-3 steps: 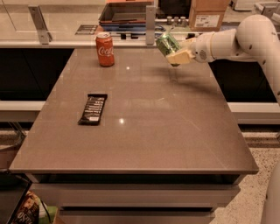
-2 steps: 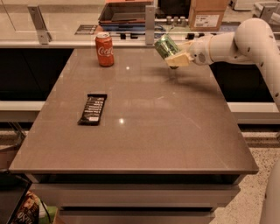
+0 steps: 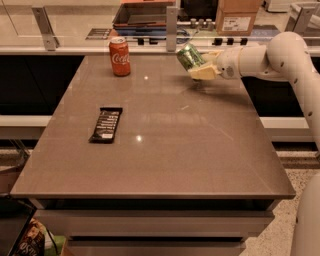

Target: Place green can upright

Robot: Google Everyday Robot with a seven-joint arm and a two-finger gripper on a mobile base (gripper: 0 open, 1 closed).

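The green can (image 3: 188,56) is held tilted in the air above the far right part of the brown table (image 3: 165,150), its silver top end pointing up and to the left. My gripper (image 3: 200,66) is shut on the can, with pale fingers (image 3: 203,73) under and beside it. The white arm (image 3: 270,57) reaches in from the right. The can hangs a little above the tabletop and does not touch it.
A red Coca-Cola can (image 3: 120,56) stands upright at the far left of the table. A dark candy bar (image 3: 106,124) lies flat at the middle left. Behind the table runs a counter with a tray (image 3: 145,15) and a cardboard box (image 3: 239,16).
The gripper with the green can has moved slightly to the left. The can stays tilted. The Coca-Cola can and candy bar have not moved.
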